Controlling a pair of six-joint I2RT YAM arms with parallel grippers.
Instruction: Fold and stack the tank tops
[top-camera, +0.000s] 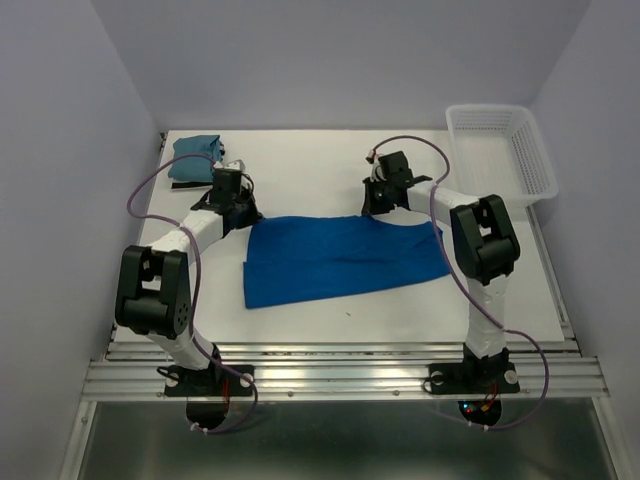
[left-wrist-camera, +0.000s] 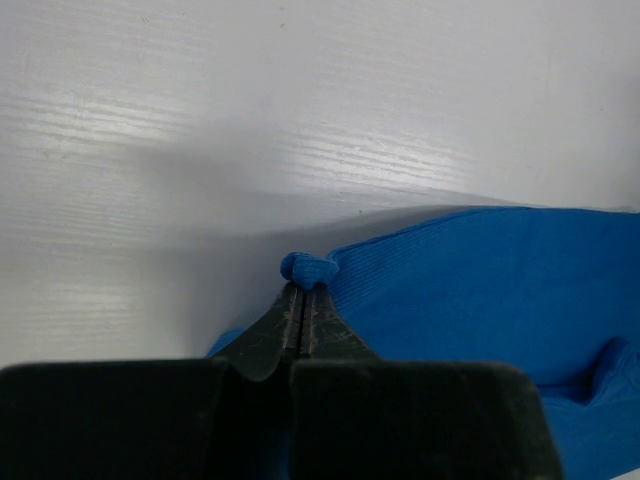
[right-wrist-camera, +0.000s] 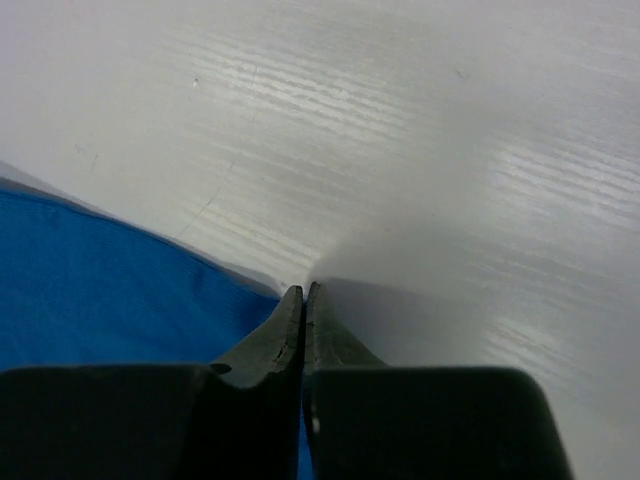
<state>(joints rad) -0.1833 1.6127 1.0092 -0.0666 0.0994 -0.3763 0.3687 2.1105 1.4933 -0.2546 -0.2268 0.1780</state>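
Observation:
The royal blue tank top (top-camera: 340, 260) lies spread flat across the middle of the table. At its far left corner, my left gripper (top-camera: 246, 216) is shut on it. In the left wrist view a small blue nub of cloth (left-wrist-camera: 308, 266) pokes out past the closed left gripper (left-wrist-camera: 304, 287). My right gripper (top-camera: 382, 208) is down at the top's far edge, right of centre. In the right wrist view the right gripper (right-wrist-camera: 304, 290) is shut exactly where the blue cloth (right-wrist-camera: 110, 290) ends, and blue shows low between its fingers. A folded teal tank top (top-camera: 196, 150) sits at the back left, with a dark edge under it.
A white lattice basket (top-camera: 520, 180) stands at the back right corner. Bare white table (top-camera: 300, 160) shows behind the blue top, between the two grippers. Grey walls close in the back and both sides.

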